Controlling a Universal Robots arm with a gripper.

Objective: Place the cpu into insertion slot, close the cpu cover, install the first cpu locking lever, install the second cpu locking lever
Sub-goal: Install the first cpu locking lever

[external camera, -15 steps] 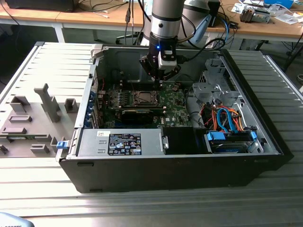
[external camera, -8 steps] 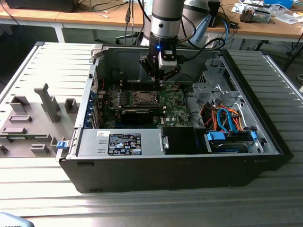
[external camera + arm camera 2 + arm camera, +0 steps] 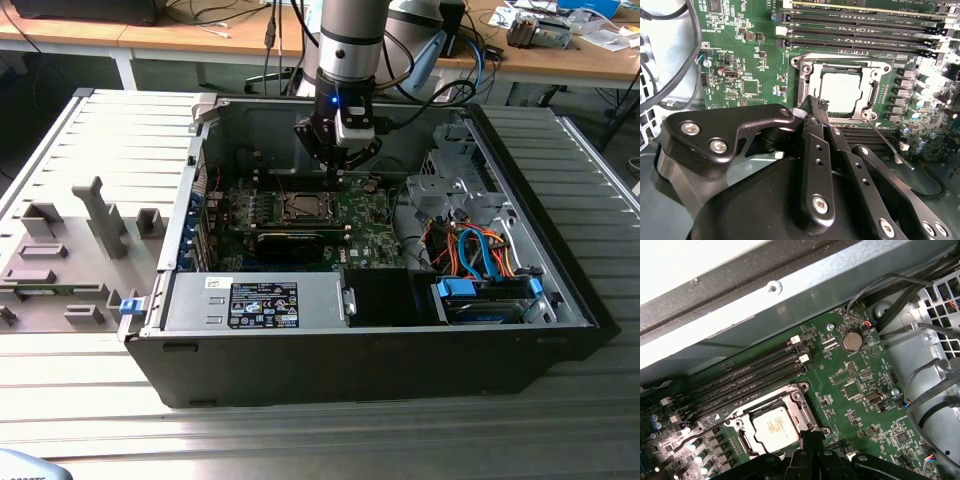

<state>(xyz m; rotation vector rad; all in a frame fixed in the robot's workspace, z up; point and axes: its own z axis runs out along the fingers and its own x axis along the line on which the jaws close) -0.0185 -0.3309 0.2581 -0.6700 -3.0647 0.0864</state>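
Note:
The cpu (image 3: 840, 92) (image 3: 774, 429) lies flat in the insertion slot (image 3: 300, 207) on the green motherboard (image 3: 740, 50). Its silver top shows through the square opening of the cpu cover (image 3: 873, 90) (image 3: 796, 404), which lies down around it. One thin wire locking lever (image 3: 890, 145) (image 3: 697, 437) sticks out sideways from the socket, unlatched. My gripper (image 3: 340, 172) (image 3: 812, 102) (image 3: 810, 437) is shut with nothing in it. Its tips hover in the air above the socket.
Long black memory slots (image 3: 860, 25) (image 3: 745, 375) run beside the socket. The case wall (image 3: 790, 305) rises behind them. Black cables (image 3: 670, 65) and a metal drive cage (image 3: 450, 185) lie on the exterior view's right. A power supply (image 3: 255, 300) fills the case front.

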